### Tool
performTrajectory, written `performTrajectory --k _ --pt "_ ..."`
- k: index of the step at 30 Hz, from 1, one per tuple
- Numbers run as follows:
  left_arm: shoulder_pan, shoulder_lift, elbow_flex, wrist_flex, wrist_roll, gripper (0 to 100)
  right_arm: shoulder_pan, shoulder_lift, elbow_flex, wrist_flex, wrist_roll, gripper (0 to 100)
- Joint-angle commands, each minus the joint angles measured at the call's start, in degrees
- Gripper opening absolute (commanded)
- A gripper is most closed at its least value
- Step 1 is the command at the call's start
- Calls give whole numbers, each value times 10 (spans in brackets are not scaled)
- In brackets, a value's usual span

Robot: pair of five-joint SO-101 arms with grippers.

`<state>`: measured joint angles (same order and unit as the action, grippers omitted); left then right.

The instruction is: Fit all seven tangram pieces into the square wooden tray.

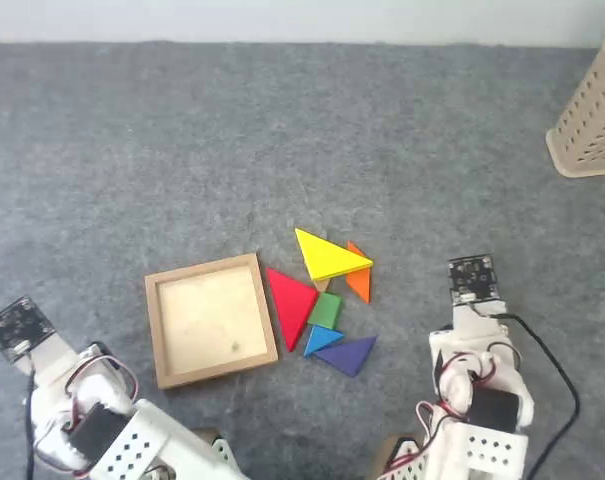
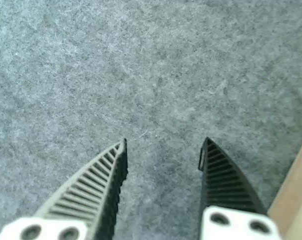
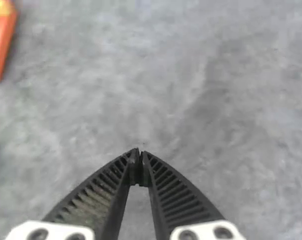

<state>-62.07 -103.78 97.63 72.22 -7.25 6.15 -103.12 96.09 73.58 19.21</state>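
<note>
The square wooden tray (image 1: pixel 202 268) lies flat on the grey table, slightly turned, its pale floor bare. The pieces cluster just to its right. A red triangle (image 1: pixel 289 300) is nearest the tray. A yellow triangle (image 1: pixel 327 257) lies across an orange piece (image 1: pixel 359 282). Below them are a green square (image 1: pixel 325 311), a blue triangle (image 1: pixel 320 340) and a purple triangle (image 1: pixel 347 353).

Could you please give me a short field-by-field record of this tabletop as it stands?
tray: square wooden tray, nothing inside
pieces: yellow triangle, orange parallelogram, red triangle, green square, blue triangle, purple triangle, clustered beside the tray
left claw: open, over grey carpet by the tray's edge
right claw: shut, over carpet
corner: beige perforated basket
</note>
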Motion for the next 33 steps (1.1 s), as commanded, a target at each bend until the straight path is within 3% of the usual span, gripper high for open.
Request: performTrajectory --k 1,6,13,19,25,33 --pt "0 -6 -11 2 5 225 -43 -9 4 10 4 6" --pt "0 -6 -11 2 5 225 -94 -8 4 -1 7 6" --pt "0 -6 -11 2 5 225 -63 -8 4 -5 7 6" --pt "-1 -6 -11 2 5 225 4 -8 4 -5 7 6" --pt "5 -6 -11 -1 4 227 13 -8 4 -5 6 6" --pt "133 -6 -11 1 3 228 14 -8 4 -2 7 6"
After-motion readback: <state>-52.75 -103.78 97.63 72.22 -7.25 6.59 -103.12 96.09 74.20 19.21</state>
